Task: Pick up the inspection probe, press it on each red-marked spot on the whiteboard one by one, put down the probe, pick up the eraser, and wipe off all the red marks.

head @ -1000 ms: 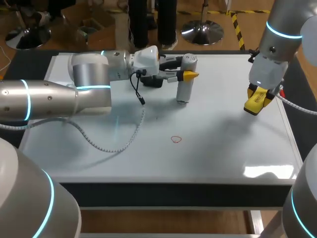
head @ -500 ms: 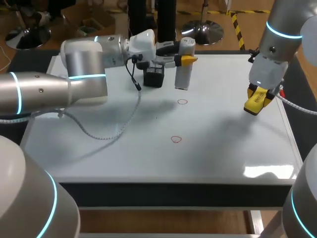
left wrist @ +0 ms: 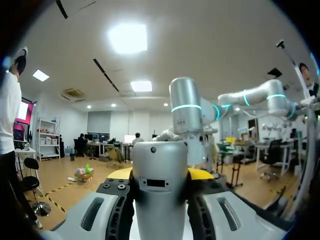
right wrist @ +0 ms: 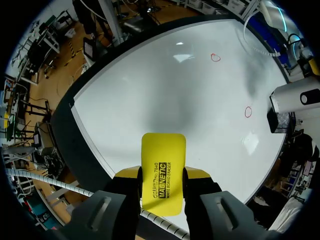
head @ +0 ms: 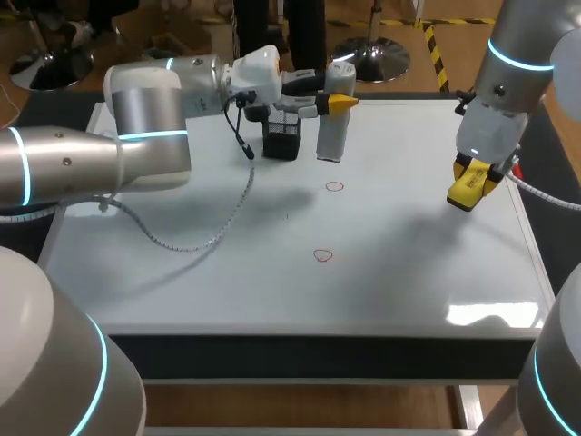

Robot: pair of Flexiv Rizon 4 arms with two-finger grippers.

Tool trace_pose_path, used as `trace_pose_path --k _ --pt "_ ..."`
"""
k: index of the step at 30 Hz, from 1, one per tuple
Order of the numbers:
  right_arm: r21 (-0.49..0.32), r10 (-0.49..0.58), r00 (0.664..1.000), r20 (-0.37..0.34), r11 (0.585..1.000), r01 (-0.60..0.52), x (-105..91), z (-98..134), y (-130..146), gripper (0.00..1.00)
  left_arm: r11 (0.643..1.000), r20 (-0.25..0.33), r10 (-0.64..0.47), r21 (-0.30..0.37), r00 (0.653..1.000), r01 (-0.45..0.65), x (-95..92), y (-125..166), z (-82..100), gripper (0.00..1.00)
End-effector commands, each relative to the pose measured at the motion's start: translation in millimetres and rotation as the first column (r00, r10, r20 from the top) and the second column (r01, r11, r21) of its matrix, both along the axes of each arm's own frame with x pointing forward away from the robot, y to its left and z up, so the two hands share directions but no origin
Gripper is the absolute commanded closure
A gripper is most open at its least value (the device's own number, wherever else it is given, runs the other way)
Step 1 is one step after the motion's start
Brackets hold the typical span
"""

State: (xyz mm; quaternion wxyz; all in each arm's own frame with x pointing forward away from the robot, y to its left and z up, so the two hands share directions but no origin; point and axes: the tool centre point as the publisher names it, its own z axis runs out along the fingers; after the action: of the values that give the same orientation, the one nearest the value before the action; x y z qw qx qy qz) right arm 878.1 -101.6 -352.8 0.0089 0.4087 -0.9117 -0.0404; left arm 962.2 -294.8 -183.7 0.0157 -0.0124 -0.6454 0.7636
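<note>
1. The left hand (head: 332, 100), clamped on the pale grey cylindrical inspection probe (head: 329, 136), has risen and drawn back toward the far edge. A second ago the probe's foot stood on the nearer small red ring mark (head: 334, 187).
2. That ring now lies bare below the left hand, so that press looks finished. The second red ring mark (head: 322, 255) sits well apart from the hand, toward the near edge. I cannot tell whether it has been pressed, so the next move is either that press or setting the probe down.
3. A small black box (head: 281, 143) stands just beside the probe, on the arm's side. It is the one thing to clip on a low sideways move.
4. The right hand (head: 476, 174) has not moved. It is clamped on the flat yellow eraser (head: 465, 193), well apart from both rings.
5. The white glossy whiteboard (head: 408, 263) on the tabletop lies open between the two hands. The left hand is near its far edge and the right hand near its right edge. Swings inward are the safe ones.
</note>
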Motion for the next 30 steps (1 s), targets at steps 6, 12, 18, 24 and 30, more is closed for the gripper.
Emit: trace_pose_path --k 6,12,18,24,30 --pt "-0.003 0.002 1.0 -0.001 1.0 -0.002 0.5 1 0 1.0 1.0 -0.001 0.0 0.003 1.0 0.0 -0.3 1 1.9 1.0" --pt "-0.003 0.002 1.0 -0.001 1.0 -0.002 0.5 1 0 1.0 1.0 0.008 0.004 0.013 1.0 -0.004 1.1 5 7.0 1.0" --pt "-0.003 0.002 1.0 -0.001 1.0 -0.002 0.5 1 0 1.0 1.0 0.043 0.007 0.011 0.999 -0.007 20.3 -1 20.3 1.0" --pt "-0.003 0.002 1.0 -0.001 1.0 -0.002 0.5 1 0 1.0 1.0 0.038 0.013 -0.004 0.999 -0.013 42.9 -11 28.2 1.0" --pt "-0.003 0.002 1.0 -0.001 1.0 -0.002 0.5 1 0 1.0 1.0 0.048 0.017 -0.007 0.999 -0.016 63.6 -23 38.3 1.0"
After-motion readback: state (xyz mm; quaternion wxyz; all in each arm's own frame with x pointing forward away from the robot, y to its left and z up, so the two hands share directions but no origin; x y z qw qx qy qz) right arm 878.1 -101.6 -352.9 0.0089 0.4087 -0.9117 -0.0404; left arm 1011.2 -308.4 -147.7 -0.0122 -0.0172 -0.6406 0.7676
